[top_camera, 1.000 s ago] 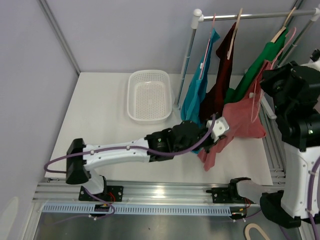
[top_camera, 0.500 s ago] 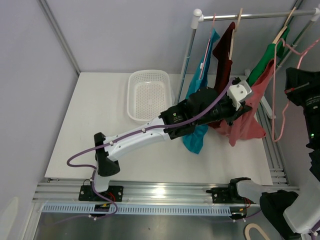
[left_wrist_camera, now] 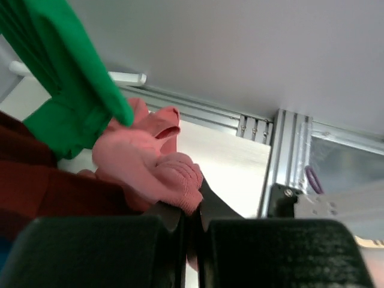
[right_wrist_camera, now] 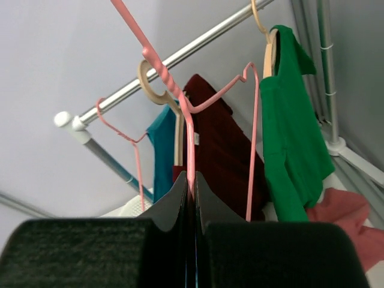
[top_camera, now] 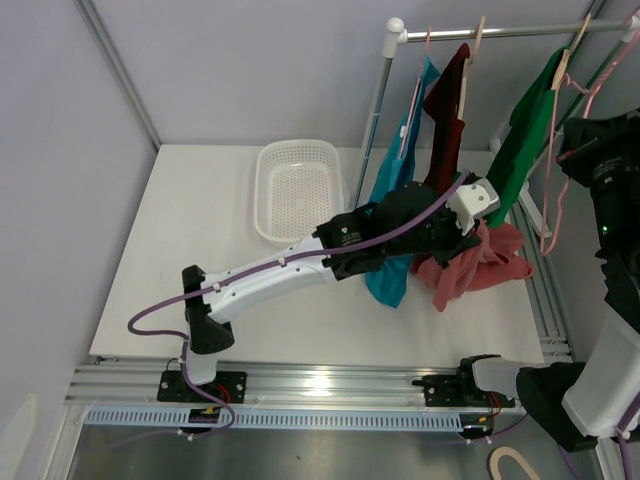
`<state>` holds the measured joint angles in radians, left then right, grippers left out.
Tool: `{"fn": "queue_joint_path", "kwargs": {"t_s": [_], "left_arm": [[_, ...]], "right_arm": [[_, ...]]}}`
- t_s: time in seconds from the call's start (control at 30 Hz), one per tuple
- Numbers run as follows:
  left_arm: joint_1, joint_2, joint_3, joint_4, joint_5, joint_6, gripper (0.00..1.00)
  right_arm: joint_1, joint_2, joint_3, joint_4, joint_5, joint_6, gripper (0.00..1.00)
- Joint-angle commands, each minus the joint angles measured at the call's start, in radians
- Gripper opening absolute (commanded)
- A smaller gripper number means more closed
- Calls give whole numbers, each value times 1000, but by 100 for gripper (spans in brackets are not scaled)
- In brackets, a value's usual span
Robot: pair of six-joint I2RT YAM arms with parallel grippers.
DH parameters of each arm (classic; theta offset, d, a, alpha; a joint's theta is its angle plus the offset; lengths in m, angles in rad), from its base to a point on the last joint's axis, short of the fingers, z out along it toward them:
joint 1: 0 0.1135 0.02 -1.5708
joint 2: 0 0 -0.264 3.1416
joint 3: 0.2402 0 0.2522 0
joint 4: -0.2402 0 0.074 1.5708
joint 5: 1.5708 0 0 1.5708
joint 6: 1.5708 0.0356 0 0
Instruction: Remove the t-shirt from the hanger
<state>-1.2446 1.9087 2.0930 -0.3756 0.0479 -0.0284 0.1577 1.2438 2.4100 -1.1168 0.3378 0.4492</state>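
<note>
T-shirt: the pink t-shirt (top_camera: 482, 262) was off its hanger, bunched in a heap over the right-hand part of the table (top_camera: 200, 260), just beside the hanging clothes. Whether its lower folds rested on the tabletop could not be told.
Left gripper: the left gripper (left_wrist_camera: 189, 210) had its jaws clamped tight on a fold of the pink cloth, the arm stretched out across the table towards the rail.
Hanger: the pink wire hanger (top_camera: 547, 190) hung bare, with no cloth on it, to the right of the t-shirt and well apart from it.
Right gripper: the right gripper (right_wrist_camera: 191, 183) was closed hard on the hanger's stem, just below the twist of its neck, and was raised at the right edge of the scene.
Rail: the metal clothes rail (top_camera: 500, 30) carried three garments: a teal shirt (top_camera: 392, 205) on a pink hanger, a maroon shirt (top_camera: 445, 120) and a green shirt (top_camera: 525, 135), each on a wooden hanger.
Basket: a white perforated basket (top_camera: 298, 235) stood on the table to the left of the rail's upright post, with nothing in it.
</note>
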Motion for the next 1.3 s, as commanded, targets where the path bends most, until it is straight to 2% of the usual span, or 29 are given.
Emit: {"fn": "queue_joint_path", "kwargs": {"t_s": [0.0, 0.03, 0.13, 0.27, 0.37, 0.57, 0.7, 0.87, 1.0, 1.13, 1.27], "left_arm": [[-4, -100, 200, -193, 0, -54, 1], [-3, -102, 346, -309, 4, -60, 1], [5, -187, 391, -382, 40, -76, 1], [31, -359, 285, -375, 61, -122, 1], [36, -459, 253, -393, 9, -114, 1], [65, -637, 150, -330, -210, -45, 1], [177, -631, 247, -367, -227, -35, 1], [232, -606, 280, -355, -250, 8, 1], [298, -570, 303, -342, -203, 7, 1], [326, -553, 326, -295, -220, 25, 1], [414, -550, 317, -249, -189, 27, 1]], "right_arm": [[5, 36, 31, 28, 82, -87, 0], [5, 31, 29, 34, 102, -95, 0], [5, 20, 21, 57, 176, -136, 0], [5, -15, -66, 103, 239, -176, 0], [5, -33, -112, 112, 245, -185, 0], [3, -102, -232, 182, 251, -207, 0], [3, -109, -284, 180, 299, -241, 0], [-7, -127, -382, 238, 296, -264, 0], [-61, -118, -445, 271, 198, -268, 0], [-206, -110, -492, 305, 47, -267, 0], [-326, -96, -537, 331, -37, -287, 0]]}}
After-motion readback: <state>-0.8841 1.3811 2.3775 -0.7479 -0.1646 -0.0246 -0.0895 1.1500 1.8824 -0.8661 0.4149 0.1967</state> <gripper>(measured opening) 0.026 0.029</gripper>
